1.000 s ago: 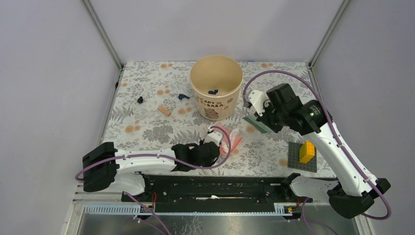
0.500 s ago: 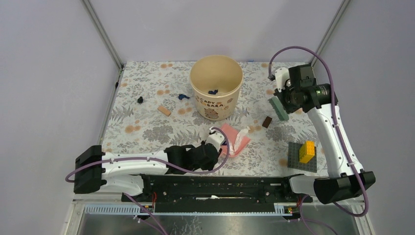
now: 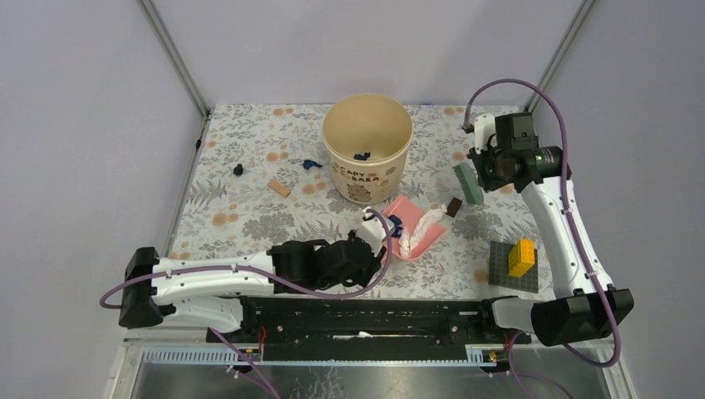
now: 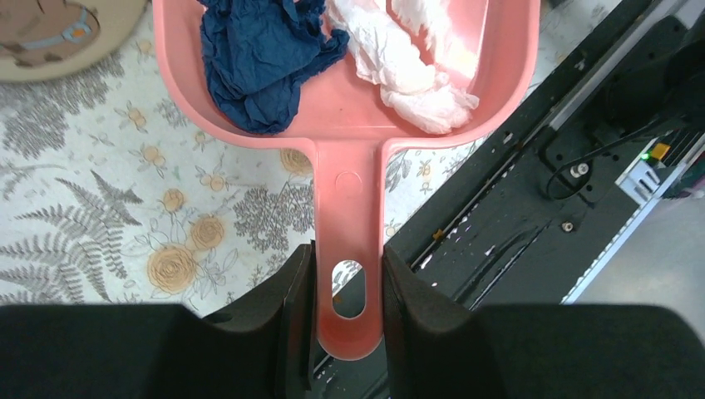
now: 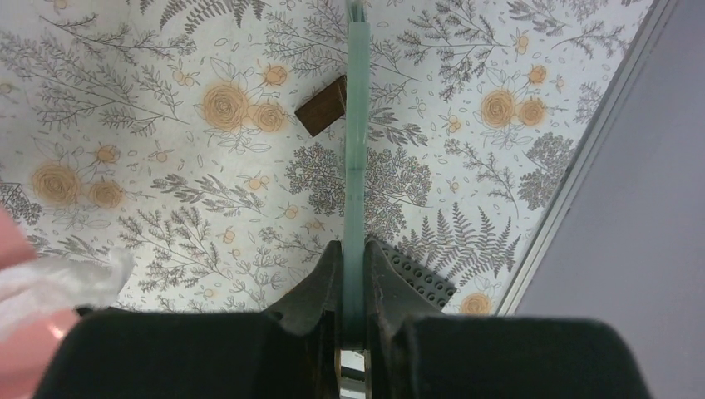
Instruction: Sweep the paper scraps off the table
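Pinching the handle of the pink dustpan (image 4: 349,166) in the left gripper (image 4: 347,278), jaws pressed against its two sides, at the near middle of the table (image 3: 249,212). Carrying in the pan a crumpled dark blue paper wad (image 4: 253,62) on the left, touching a white crumpled wad (image 4: 411,71). Clamping a green brush (image 5: 357,125) edge-on between the closed jaws of the right gripper (image 5: 355,274), at the far right, near a small brown block (image 5: 322,105). Leaving paper scraps (image 3: 239,169) loose at the far left, one black, one blue just beside the tan bucket (image 3: 367,158), with more blue bits inside it.
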Controlling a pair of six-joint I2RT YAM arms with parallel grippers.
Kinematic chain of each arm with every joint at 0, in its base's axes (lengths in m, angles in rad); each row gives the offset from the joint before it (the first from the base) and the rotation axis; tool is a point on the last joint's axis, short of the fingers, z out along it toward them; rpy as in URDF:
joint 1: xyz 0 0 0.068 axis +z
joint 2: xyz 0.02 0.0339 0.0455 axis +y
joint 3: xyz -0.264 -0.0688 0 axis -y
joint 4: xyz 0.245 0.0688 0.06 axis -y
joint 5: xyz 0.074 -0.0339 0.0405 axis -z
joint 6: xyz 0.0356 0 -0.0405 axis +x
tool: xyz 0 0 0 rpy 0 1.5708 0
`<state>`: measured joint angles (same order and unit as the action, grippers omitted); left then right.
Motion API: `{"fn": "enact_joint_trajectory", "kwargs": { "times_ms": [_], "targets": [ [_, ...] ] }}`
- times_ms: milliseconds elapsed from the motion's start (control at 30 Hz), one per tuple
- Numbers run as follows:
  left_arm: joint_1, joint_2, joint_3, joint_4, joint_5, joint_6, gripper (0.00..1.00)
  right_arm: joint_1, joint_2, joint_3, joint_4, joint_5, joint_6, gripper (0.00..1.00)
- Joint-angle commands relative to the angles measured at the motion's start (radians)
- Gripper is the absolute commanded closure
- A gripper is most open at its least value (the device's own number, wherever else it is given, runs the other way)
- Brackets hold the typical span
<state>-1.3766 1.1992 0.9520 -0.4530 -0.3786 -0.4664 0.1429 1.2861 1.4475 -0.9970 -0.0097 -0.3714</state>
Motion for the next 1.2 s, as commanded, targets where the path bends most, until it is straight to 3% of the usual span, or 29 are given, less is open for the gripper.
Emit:
{"fn": "enact_joint_trajectory", "kwargs": {
  "times_ms": [0,167,367,667,867,1167],
  "targets": [
    [-0.006,0.016,0.137,-0.038,-0.055,0.064,1.00,-0.025,-0.052,-0.080,0.132,0.003,0.051,1.00],
    [-0.006,0.054,0.275,-0.153,-0.119,0.052,1.00,-0.050,-0.098,-0.131,0.198,-0.010,0.069,1.00],
    [0.024,0.098,0.442,-0.265,-0.192,0.034,1.00,-0.050,-0.117,-0.205,0.230,-0.297,0.142,1.00],
    [0.284,0.144,0.590,-0.280,0.010,0.091,1.00,-0.050,-0.186,-0.393,0.420,-0.532,0.190,1.00],
    [0.441,0.244,0.721,-0.283,0.150,0.161,1.00,-0.051,-0.294,-0.619,0.594,-0.760,0.217,1.00],
    [0.586,0.324,0.804,-0.234,0.331,0.097,1.00,-0.051,-0.284,-0.659,0.601,-0.817,0.183,1.00]
  ]
}}
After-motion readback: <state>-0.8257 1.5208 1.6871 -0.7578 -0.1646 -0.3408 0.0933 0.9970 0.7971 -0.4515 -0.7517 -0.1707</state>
